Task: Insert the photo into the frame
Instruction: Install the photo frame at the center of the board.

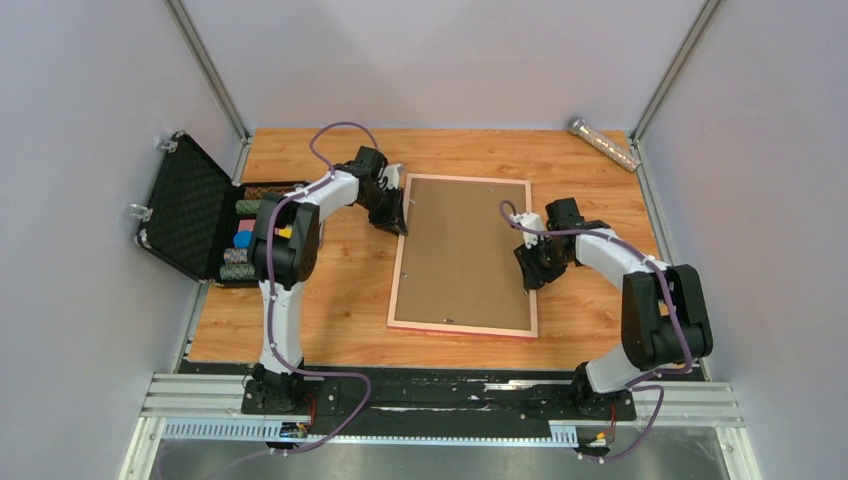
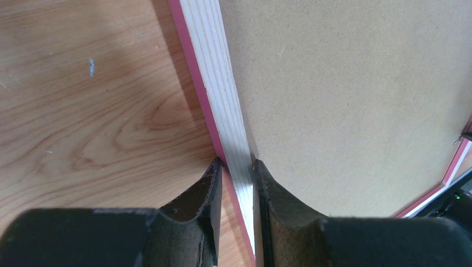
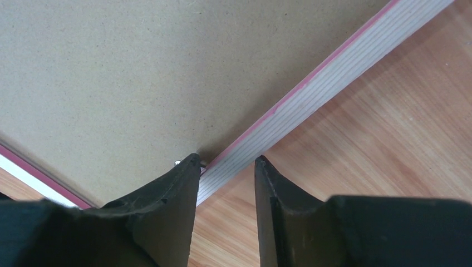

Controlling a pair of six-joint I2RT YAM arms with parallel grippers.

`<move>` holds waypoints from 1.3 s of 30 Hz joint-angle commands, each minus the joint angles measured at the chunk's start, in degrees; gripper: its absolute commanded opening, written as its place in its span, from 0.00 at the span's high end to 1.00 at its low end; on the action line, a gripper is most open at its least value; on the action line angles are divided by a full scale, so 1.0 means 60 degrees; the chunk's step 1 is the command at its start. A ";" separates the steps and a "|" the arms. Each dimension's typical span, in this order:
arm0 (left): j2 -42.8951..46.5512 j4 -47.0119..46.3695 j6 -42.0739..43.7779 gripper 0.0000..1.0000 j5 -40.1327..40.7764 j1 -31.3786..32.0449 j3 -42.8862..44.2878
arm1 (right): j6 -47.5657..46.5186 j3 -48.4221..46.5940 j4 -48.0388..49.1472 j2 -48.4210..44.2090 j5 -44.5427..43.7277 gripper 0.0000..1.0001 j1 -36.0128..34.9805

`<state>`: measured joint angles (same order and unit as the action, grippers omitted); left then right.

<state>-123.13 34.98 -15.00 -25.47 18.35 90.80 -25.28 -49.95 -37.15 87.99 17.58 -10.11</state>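
Looking down on a warm orange wood-grain tabletop (image 1: 340, 300), evenly lit, soft shadows only. Boxed in by 3 plain pale grey walls (image 1: 440, 60), 2 slanted aluminium posts (image 1: 205, 65) at the far corners. Open black foam-lined case (image 1: 185, 215) at the left edge, glittery silver tube (image 1: 603, 143) far right, metal rail (image 1: 450, 405) along the near edge.

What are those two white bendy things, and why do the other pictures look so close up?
They are two robot arms bolted to a table. The big picture looks down from above. The other two come from little cameras on the wrists, so you see black fingers up close. A pink frame lies face down with a brown board in it. The left gripper pinches the frame's rail; the right gripper is open around the other rail. A black case sits open at the left.
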 commanded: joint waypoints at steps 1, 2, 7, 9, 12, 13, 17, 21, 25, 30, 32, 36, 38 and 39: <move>0.0081 -0.0198 0.0347 1.00 0.0466 -0.0201 -0.0046 | -0.0610 -0.0116 -0.0576 0.0143 0.0304 0.59 -0.0065; 0.0082 -0.0195 0.0351 1.00 0.0477 -0.0202 -0.0054 | -0.0632 -0.0114 -0.0577 0.0167 0.0319 0.59 -0.0066; 0.0085 -0.0206 0.0346 1.00 0.0474 -0.0202 -0.0081 | -0.0754 -0.0119 -0.0646 0.0248 0.0416 0.53 -0.0067; 0.0083 -0.0205 0.0347 1.00 0.0478 -0.0194 -0.0078 | -0.0800 -0.0114 -0.0683 0.0275 0.0437 0.50 -0.0063; 0.0086 -0.0206 0.0347 1.00 0.0470 -0.0201 -0.0075 | -0.0889 -0.0098 -0.0701 0.0279 0.0397 0.48 -0.0066; 0.0087 -0.0213 0.0347 1.00 0.0468 -0.0202 -0.0075 | -0.0933 -0.0096 -0.0719 0.0286 0.0384 0.48 -0.0059; 0.0101 -0.0205 0.0347 1.00 0.0470 -0.0202 -0.0083 | -0.1167 -0.0085 -0.0752 0.0265 0.0255 0.48 -0.0066; 0.0127 -0.0193 0.0355 1.00 0.0482 -0.0216 -0.0088 | -0.1445 -0.0097 -0.0767 0.0299 0.0117 0.48 -0.0059; 0.0145 -0.0187 0.0373 1.00 0.0500 -0.0224 -0.0090 | -0.1679 -0.0110 -0.0797 0.0375 0.0112 0.48 -0.0070; 0.0135 -0.0193 0.0357 1.00 0.0497 -0.0264 -0.0117 | -0.1803 -0.0196 -0.0807 0.0442 0.0122 0.47 -0.0014; 0.0152 -0.0206 0.0361 1.00 0.0494 -0.0261 -0.0146 | -0.1346 -0.0433 -0.0814 0.0514 0.0390 0.46 0.0180; 0.0232 -0.0296 0.0283 1.00 0.0519 -0.0288 -0.0260 | -0.0427 -0.1135 -0.0776 0.0500 0.0957 0.43 0.0724; 0.0257 -0.0319 0.0263 1.00 0.0530 -0.0302 -0.0291 | 0.0130 -0.1460 -0.0740 0.0475 0.1119 0.42 0.0956; 0.0275 -0.0336 0.0261 1.00 0.0537 -0.0307 -0.0300 | 0.0423 -0.1604 -0.0714 0.0469 0.1175 0.42 0.1054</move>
<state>-123.09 34.50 -15.07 -25.87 17.96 90.39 -29.15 -54.48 -41.10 91.29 21.47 -6.11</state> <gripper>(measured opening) 0.290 0.576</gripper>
